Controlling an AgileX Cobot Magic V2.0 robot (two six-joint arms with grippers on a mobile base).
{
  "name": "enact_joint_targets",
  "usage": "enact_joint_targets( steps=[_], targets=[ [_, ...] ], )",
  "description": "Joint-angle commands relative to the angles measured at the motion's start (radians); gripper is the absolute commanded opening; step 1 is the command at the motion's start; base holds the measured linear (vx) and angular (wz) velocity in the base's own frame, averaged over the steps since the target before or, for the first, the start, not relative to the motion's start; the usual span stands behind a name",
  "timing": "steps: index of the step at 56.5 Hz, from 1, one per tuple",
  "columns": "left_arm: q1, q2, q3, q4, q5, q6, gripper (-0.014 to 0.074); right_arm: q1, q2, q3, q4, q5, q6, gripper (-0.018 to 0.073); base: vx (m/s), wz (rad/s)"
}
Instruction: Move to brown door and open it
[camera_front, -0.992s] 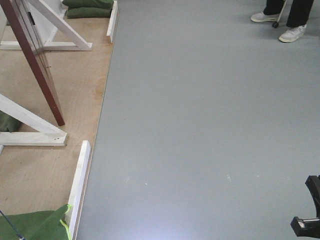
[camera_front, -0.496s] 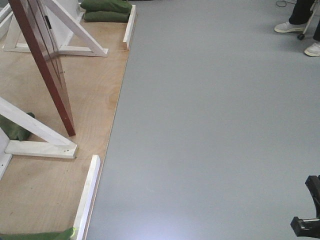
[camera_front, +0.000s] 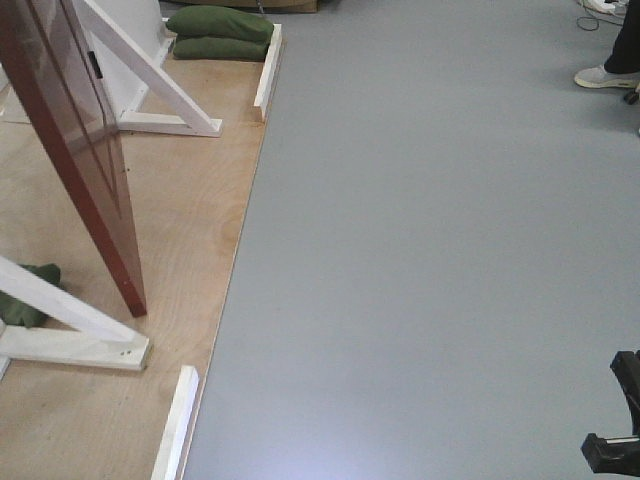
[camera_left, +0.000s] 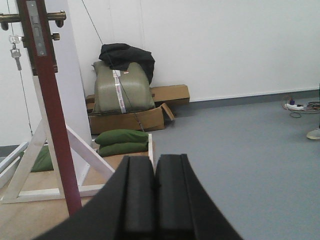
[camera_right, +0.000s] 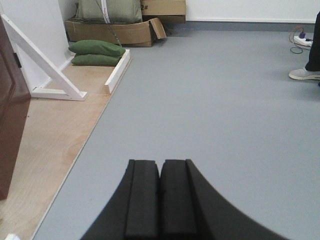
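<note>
At front-left on pale plywood platform (camera_front: 190, 200), tall glossy reddish-brown wooden door (camera_front: 75, 160) stood btwn white wooden braces (camera_front: 80, 348). L gripper (camera_left: 155, 165) & R gripper (camera_right: 160, 167) both pinched closed, empty, well clear of door.

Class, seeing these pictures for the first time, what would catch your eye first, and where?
The glossy brown door dominates the left of the front view, above the plywood floor. Its brass handle and hanging keys sit top left in the left wrist view. Low in each wrist view, the left gripper and right gripper show black fingers pressed shut.
</note>
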Motion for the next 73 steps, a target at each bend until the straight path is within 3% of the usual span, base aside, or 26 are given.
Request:
enact_joint_targets(
  steps=[1, 73],
  targets=[
    [-0.001, -0.013, -0.019, -0.008, -0.077, -0.004, 0.0036, 0.0, -0.006, 0.004, -0.003, -0.077, -0.006, 0.0, 0.36, -0.02],
    [-0.001, -0.013, -0.019, -0.008, -0.077, -0.004, 0.0036, 0.0, -0.006, 0.004, -0.003, -0.077, -0.006, 0.0, 0.36, -0.05]
  ],
)
